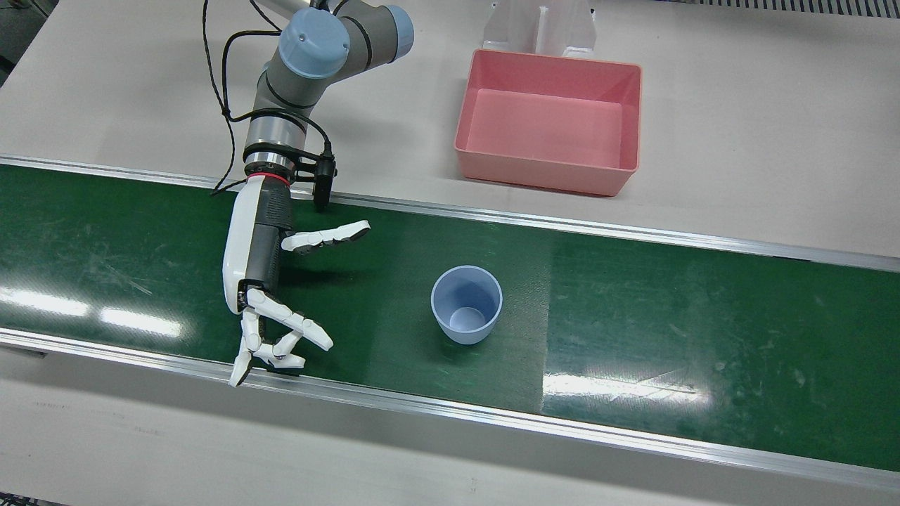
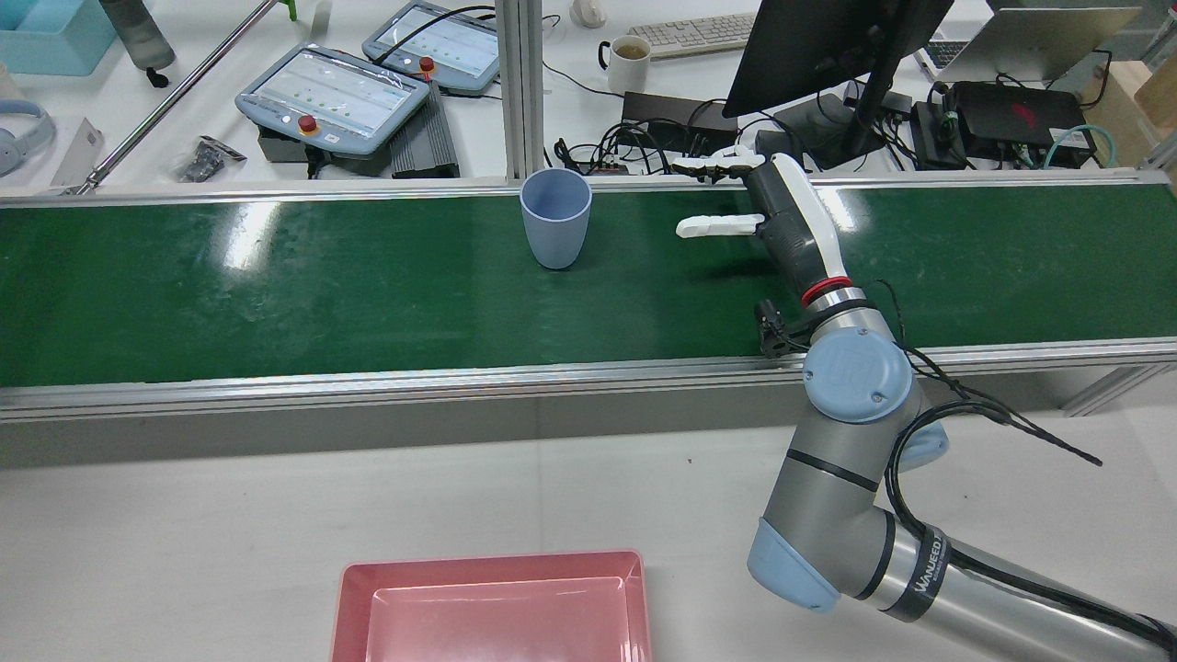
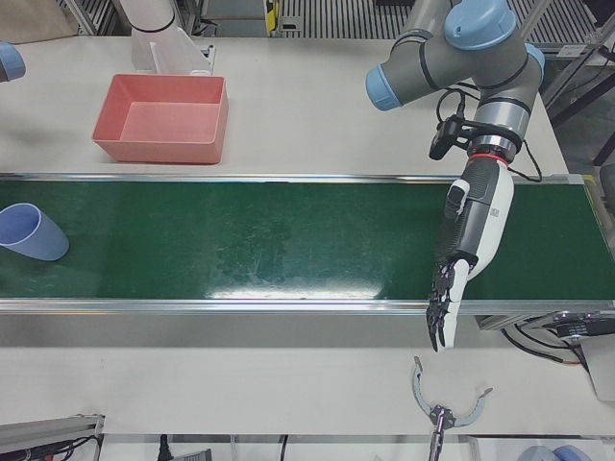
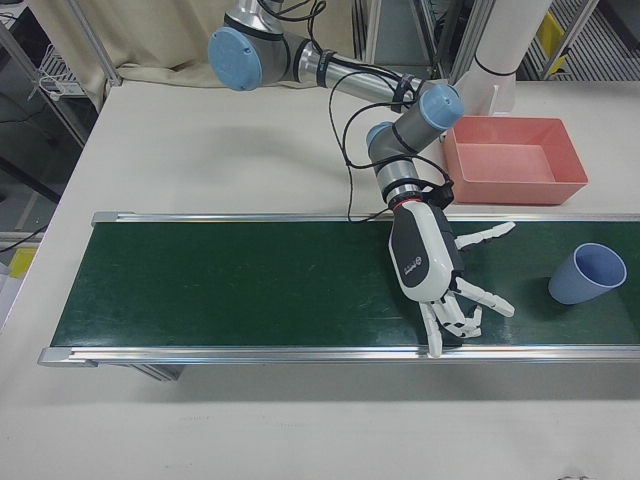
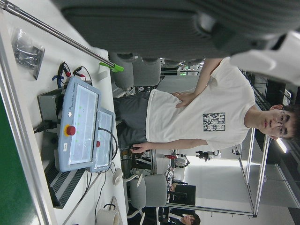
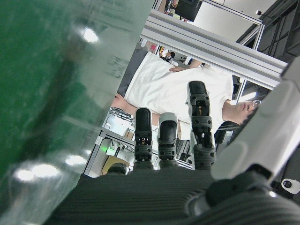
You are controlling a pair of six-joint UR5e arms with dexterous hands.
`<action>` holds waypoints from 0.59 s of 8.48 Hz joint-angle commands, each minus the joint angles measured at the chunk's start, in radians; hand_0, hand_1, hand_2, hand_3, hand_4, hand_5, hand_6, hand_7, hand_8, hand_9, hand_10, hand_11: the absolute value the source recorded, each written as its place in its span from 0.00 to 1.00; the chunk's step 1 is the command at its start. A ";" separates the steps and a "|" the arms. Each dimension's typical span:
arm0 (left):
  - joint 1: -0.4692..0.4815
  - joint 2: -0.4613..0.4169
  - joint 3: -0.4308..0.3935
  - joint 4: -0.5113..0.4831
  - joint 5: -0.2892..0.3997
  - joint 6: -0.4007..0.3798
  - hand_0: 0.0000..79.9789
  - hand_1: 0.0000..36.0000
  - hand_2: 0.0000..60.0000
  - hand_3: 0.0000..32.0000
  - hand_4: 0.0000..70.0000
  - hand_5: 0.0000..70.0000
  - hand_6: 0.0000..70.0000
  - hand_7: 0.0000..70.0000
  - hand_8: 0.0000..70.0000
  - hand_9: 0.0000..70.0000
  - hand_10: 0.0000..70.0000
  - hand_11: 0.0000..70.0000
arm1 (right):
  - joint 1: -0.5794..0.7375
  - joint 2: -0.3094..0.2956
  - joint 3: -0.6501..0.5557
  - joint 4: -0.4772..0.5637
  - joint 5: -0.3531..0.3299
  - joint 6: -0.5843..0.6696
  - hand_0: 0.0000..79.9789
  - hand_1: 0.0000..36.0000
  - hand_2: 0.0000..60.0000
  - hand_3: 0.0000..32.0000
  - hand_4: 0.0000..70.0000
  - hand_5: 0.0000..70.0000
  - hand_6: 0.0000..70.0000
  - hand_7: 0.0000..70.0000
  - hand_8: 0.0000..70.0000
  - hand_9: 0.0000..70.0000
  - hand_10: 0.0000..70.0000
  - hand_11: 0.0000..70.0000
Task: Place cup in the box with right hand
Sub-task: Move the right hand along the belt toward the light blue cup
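On the green belt (image 1: 633, 295), upright blue cup (image 1: 466, 303) well apart from the empty, spread-fingered right hand (image 1: 271, 281).

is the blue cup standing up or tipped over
Upright: the blue cup stands on the green belt, open mouth up, empty inside.

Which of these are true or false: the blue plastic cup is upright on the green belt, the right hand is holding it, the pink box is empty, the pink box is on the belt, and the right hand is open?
1. The blue plastic cup stands upright on the green conveyor belt. True.
2. The right hand holds the cup. False: the hand is apart from it, to one side.
3. The pink rectangular box is empty. True.
4. The box sits on the belt. False: it rests on the pale table beside the belt.
5. The right hand's fingers are spread open. True.
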 commanded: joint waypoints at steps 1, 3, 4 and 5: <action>-0.001 0.000 -0.001 0.000 0.000 0.000 0.00 0.00 0.00 0.00 0.00 0.00 0.00 0.00 0.00 0.00 0.00 0.00 | -0.001 0.001 0.000 0.000 -0.001 -0.011 0.54 0.00 0.00 0.07 0.54 0.01 0.23 1.00 0.23 0.56 0.00 0.00; -0.001 0.000 0.001 0.000 -0.002 0.000 0.00 0.00 0.00 0.00 0.00 0.00 0.00 0.00 0.00 0.00 0.00 0.00 | -0.004 0.005 0.000 0.000 -0.001 -0.023 0.55 0.00 0.00 0.06 0.56 0.01 0.24 1.00 0.23 0.56 0.00 0.00; 0.001 0.000 0.001 0.000 0.000 0.000 0.00 0.00 0.00 0.00 0.00 0.00 0.00 0.00 0.00 0.00 0.00 0.00 | -0.004 0.005 0.000 -0.002 -0.003 -0.034 0.55 0.00 0.00 0.06 0.56 0.01 0.24 1.00 0.23 0.57 0.00 0.00; -0.001 0.000 0.001 0.000 0.000 0.000 0.00 0.00 0.00 0.00 0.00 0.00 0.00 0.00 0.00 0.00 0.00 0.00 | -0.006 0.004 -0.002 -0.002 -0.015 -0.048 0.55 0.00 0.00 0.04 0.58 0.01 0.24 1.00 0.24 0.57 0.00 0.00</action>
